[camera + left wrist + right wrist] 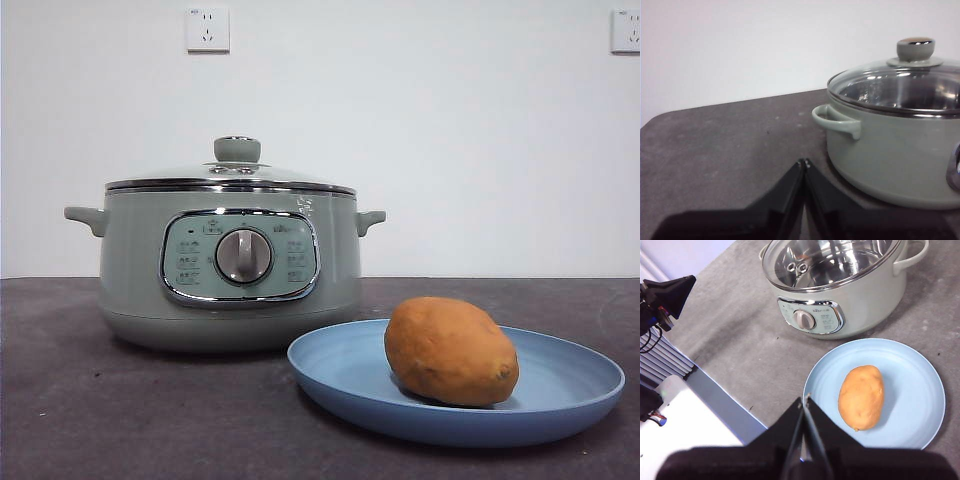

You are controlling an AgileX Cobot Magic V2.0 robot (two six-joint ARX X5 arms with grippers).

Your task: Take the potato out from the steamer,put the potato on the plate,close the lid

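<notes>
While both pincers (pixel 804 162) (pixel 804 399) hang closed and empty, the steamer (pixel 230 270) wears its lid (pixel 232 172); panel markings are unreadable. Just right, the potato (pixel 451 351) lies on the plate (pixel 340 365).

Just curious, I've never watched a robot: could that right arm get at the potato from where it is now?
Probably yes. The potato lies uncovered on the plate, with nothing over it, and the right tool hangs shut above the plate's edge; it would need to open first.

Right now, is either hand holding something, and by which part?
Nothing is held. The left hand and right hand are both shut on nothing; the potato lies free on the plate.
</notes>
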